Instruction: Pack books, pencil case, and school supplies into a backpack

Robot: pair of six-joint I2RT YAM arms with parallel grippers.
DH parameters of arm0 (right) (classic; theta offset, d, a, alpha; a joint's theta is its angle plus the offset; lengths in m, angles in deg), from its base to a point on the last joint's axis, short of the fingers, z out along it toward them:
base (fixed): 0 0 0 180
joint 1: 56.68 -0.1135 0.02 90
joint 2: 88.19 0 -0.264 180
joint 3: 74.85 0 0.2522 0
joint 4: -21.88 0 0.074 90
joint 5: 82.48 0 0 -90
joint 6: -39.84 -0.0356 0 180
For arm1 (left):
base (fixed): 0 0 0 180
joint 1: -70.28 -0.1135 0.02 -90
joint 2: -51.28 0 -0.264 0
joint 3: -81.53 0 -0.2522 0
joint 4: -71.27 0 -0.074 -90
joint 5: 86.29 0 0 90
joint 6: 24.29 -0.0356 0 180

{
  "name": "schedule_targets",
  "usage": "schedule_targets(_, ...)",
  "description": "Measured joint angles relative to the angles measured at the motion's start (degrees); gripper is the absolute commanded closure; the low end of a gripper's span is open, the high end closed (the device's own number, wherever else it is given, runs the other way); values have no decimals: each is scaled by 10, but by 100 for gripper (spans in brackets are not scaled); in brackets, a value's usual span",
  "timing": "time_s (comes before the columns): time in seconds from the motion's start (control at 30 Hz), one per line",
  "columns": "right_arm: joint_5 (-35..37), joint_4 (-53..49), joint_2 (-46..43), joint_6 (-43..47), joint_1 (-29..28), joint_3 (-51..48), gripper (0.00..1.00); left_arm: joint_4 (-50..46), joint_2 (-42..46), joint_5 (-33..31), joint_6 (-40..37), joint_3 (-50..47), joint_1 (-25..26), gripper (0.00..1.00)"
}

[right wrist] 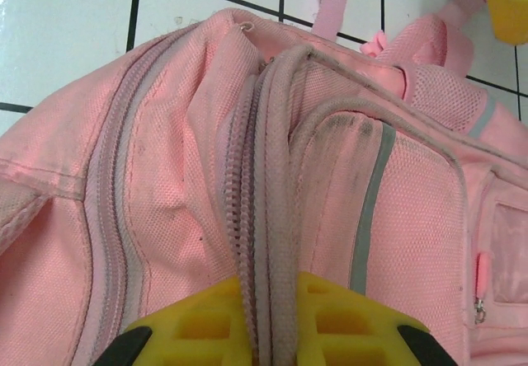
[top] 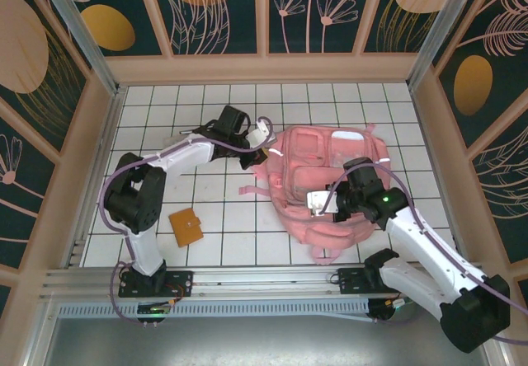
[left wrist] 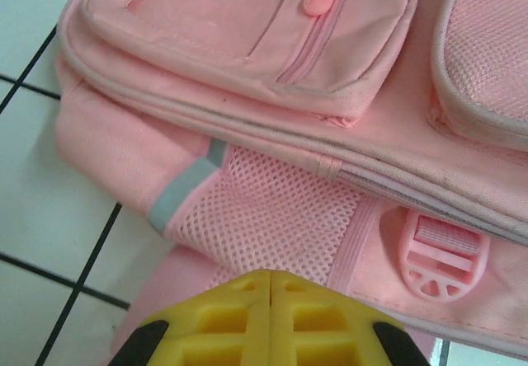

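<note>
The right gripper (right wrist: 268, 323) pinches the backpack (right wrist: 157, 185) by its zip edge (right wrist: 276, 176), which runs straight ahead; the left gripper (left wrist: 270, 316) sits pressed shut by the other side.

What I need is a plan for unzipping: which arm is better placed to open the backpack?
Right, likely: the right gripper is shut on the backpack's zipper seam, while the left gripper sits shut, nothing between its pads, by the mesh pocket.

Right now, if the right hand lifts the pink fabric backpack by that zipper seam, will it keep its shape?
Probably not: the pink fabric backpack lies creased and sagging, so it would likely drape from the right hand. It looks flat, so probably light.
</note>
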Motion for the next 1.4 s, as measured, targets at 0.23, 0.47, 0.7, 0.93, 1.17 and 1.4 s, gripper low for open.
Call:
schedule_targets(0.23, -11, -2, -15, 9, 9, 5, 100, 61, 152, 113, -50, -172, 19, 58)
schedule_targets(0.47, -54, -7, -22, 16, 13, 17, 38, 159, 166, 120, -47, -253, 94, 58)
schedule_targets(0.7, -82, -47, -13, -45, 12, 26, 36, 199, 114, 117, -33, -257, 96, 57)
schedule_targets(0.93, -66, -46, 9, -159, -24, 27, 34, 231, 109, 116, -23, -267, 118, 58)
schedule_targets(1.17, 2, -28, 60, -243, -82, 24, 37, 251, 97, 114, -22, -290, 127, 55)
schedule_targets(1.4, 80, -5, 64, -271, -88, 5, 53, 254, 97, 99, -24, -312, 127, 54)
